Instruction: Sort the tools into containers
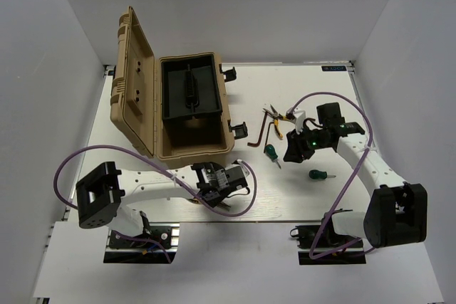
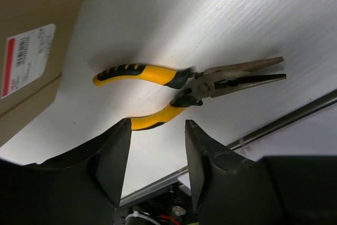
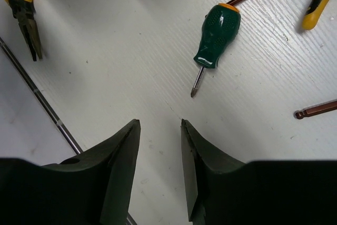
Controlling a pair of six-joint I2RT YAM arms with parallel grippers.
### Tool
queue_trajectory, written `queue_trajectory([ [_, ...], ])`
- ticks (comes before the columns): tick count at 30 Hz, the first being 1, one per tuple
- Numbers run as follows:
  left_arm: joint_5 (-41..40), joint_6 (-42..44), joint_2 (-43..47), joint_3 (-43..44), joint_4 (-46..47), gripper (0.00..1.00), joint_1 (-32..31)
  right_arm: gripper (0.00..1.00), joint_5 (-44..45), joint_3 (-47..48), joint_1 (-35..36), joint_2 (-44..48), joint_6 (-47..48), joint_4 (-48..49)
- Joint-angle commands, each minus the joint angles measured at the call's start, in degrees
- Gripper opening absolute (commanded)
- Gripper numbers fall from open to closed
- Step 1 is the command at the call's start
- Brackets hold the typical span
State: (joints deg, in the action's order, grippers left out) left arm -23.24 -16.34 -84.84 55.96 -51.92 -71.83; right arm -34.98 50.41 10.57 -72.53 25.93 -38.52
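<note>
Yellow-and-black pliers [image 2: 158, 77] lie flat on the white table, just ahead of my left gripper [image 2: 158, 123]. That gripper is open with nothing between its fingers, and the pliers' lower handle ends close to its left fingertip. My right gripper [image 3: 159, 122] is open and empty above bare table. A stubby green screwdriver [image 3: 216, 35] lies a little ahead of it, tip towards the fingers. From above, the stubby screwdriver [image 1: 271, 153], another green screwdriver [image 1: 318, 174], second pliers [image 1: 274, 120] and a dark hex key [image 1: 255, 135] lie right of the toolbox. Another hex key [image 3: 316, 110] shows at the right.
An open tan toolbox [image 1: 135, 97] with a black inner tray [image 1: 189, 90] stands at the back left, and its wall [image 2: 37, 35] rises beside the near pliers. The table's front edge rail [image 2: 284, 119] runs close in front of them. White walls enclose the table.
</note>
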Motion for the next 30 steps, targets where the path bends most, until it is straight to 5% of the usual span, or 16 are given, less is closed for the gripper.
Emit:
queue_trajectory([
  [1,3.81,0.43,0.73,-0.86,2.44,0.56,0.73,0.43,-1.58,0.12,-0.81,-0.15,0.17,0.55],
  [28,9.27,0.16,-5.33,-7.45,13.59,0.56,3.54,0.43,-4.13,-0.40,-2.83,-0.68,1.05,-0.24],
  [30,10.84,0.69,-6.03,-7.45,14.30,0.48,4.15,0.43,-4.57,-0.40,-3.18,-0.42,0.96,-0.41],
])
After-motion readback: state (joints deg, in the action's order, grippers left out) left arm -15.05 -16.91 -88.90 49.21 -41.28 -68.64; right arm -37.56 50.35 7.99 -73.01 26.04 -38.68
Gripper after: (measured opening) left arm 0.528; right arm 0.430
